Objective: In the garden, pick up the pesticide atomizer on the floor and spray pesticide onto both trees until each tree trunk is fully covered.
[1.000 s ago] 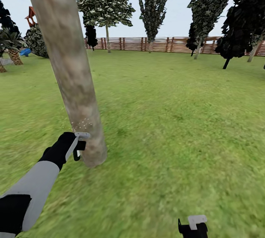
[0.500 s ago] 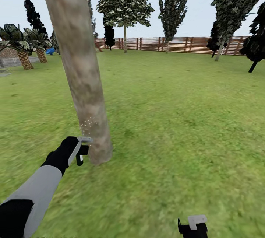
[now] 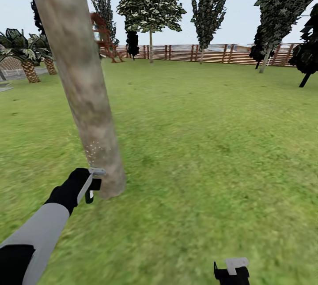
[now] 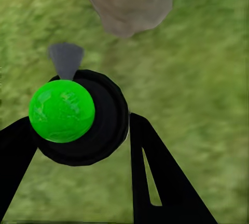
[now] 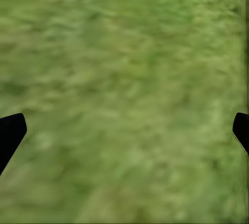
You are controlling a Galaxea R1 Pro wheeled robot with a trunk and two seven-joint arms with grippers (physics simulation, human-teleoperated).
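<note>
The atomizer [image 4: 78, 112] is clamped between my left gripper's [image 3: 90, 183] fingers [image 4: 155, 177]. In the left wrist view it's a dark round body with a bright green top and a grey nozzle aimed at the foot of the trunk [image 3: 81, 82]. In the head view I only get the pale trigger bit poking out of the black hand, just beside the trunk near its base.

There's a scatter of pale specks [image 3: 95, 149] on the bark just above the gripper, so I reckon I'm mid-spray on this first tree, low section only. The rest of the trunk above looks like plain mottled bark, though I can't really judge coverage from here.

The right gripper [image 3: 232, 271] sits low at the edge of the head view. In its wrist view the two fingertips [image 5: 10, 133] are spread wide with nothing but grass [image 5: 124, 99] between them, so it's open and idle.

Next move, I'd say: sweep the nozzle up the trunk and work around to the far side, keeping close without bumping the bark. That probably means shifting the base too. After that comes the second tree, and I can't tell which of the trees by the fence [image 3: 212, 53] it would be.
</note>
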